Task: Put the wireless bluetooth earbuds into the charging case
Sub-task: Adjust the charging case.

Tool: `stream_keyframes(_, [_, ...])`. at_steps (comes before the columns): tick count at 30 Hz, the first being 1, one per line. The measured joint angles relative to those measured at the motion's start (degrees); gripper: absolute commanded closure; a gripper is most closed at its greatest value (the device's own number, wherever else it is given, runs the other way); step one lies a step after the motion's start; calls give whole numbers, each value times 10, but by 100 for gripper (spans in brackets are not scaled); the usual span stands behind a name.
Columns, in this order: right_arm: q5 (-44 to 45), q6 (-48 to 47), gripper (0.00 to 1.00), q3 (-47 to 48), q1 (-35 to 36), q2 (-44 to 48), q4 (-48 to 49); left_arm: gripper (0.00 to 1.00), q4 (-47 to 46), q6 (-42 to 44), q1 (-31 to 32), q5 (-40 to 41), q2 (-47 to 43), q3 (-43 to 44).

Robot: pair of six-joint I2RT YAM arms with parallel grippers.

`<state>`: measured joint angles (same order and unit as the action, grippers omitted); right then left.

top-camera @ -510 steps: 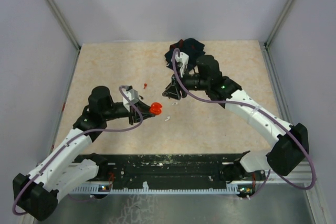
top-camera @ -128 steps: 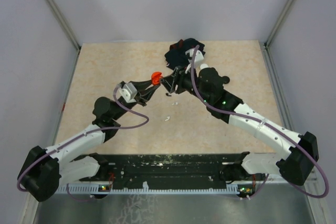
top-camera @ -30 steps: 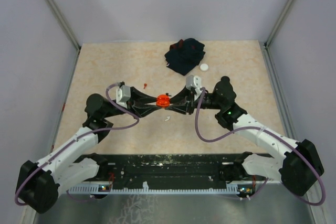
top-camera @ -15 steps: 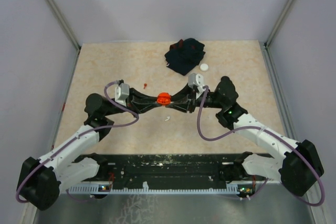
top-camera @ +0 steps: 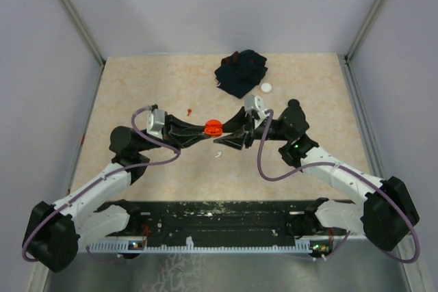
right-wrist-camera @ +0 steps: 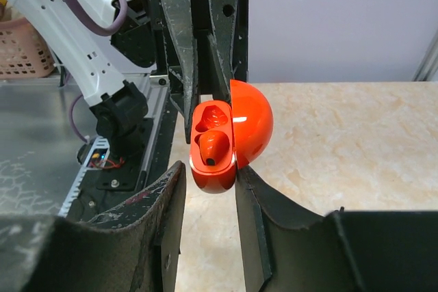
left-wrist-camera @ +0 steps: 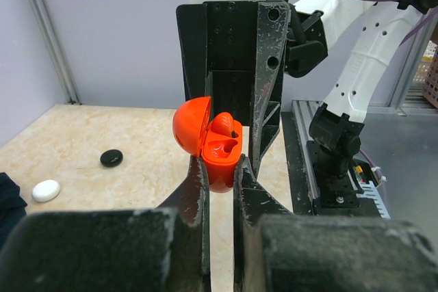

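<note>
The left gripper [left-wrist-camera: 220, 177] is clenched on the glossy orange-red charging case [left-wrist-camera: 209, 143], which hangs above the speckled beige worktop [top-camera: 150, 87] with its domed lid hinged open. A smooth red earbud [right-wrist-camera: 209, 147] sits in a moulded well. The right gripper [right-wrist-camera: 211, 193] flanks the case, jaws parted.

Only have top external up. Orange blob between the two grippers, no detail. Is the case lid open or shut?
Observer: Open. Left wrist shows the lid hinged up off the charging case.
Operator: Who has it?
Observer: The left gripper, shut on the case's lower half.
Operator: Any bud seated?
Observer: Right wrist shows one earbud sitting in the well nearer the right gripper. The other well looks empty, but I can't be sure.
</note>
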<state>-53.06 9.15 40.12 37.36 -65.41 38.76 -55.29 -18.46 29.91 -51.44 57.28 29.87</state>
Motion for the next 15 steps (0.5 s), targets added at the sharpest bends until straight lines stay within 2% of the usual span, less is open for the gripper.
stream_keyframes(5, [-3,14,73,0,0,-4,16,100,-18,-10,0,0,2,-5])
stream_keyframes(7, [-3,17,85,0,0,-4,21,98,-23,-12,0,0,2,-5])
stream_keyframes(10, [-1,20,100,0,0,-4,28,86,-28,-15,0,2,2,-5])
stream_keyframes(15, [6,21,100,-8,-1,-3,33,65,-15,-6,0,9,-2,-8])
